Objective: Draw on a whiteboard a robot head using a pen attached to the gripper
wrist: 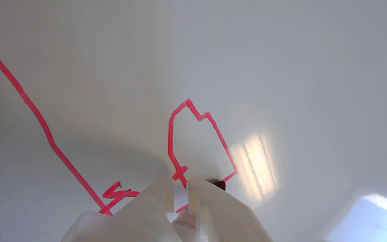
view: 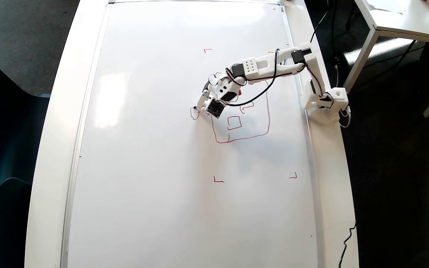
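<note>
The whiteboard (view: 155, 149) is a smooth, glossy white panel that mirrors window light in soft bright patches, edged by a thin strip of dull silvery metal. The robot head (view: 251, 123) is thin red marker ink, slightly uneven in the wrist view (wrist: 193, 111). The gripper (wrist: 180, 191) looks like matt, faintly translucent white plastic, with a flat black module and rubbery black cable on it in the overhead view (view: 199, 106).

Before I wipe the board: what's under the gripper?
Under the gripper the whiteboard carries red lines of the robot head, including its small box. The arm hides more of the drawing.
</note>
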Motion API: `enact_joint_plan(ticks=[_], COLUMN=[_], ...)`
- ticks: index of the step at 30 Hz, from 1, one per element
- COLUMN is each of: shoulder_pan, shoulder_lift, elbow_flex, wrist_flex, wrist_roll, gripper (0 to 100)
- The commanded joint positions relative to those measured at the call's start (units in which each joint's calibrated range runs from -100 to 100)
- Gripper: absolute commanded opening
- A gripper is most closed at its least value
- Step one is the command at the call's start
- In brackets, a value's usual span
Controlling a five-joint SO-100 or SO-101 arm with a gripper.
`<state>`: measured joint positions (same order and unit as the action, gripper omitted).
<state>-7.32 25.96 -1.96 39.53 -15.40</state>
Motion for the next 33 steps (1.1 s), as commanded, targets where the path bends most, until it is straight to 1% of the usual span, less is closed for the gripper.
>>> enact_joint_plan(ticks=[1, 7, 23, 26, 33], shoulder_pan=[0.0, -0.1, -0.9, -1.4, -1.7], shoulder_lift=[-1.3, -1.3, -1.3, -1.3, -1.3], elbow_flex=[0.0, -0.4, -0.4, -0.7, -0.8], wrist_flex=[1.0, 3.0, 4.1, 6.0, 5.6], wrist_roll=[-0.3, -0.4, -0.4, -0.4, -0.4], gripper=[1, 1, 1, 1, 1])
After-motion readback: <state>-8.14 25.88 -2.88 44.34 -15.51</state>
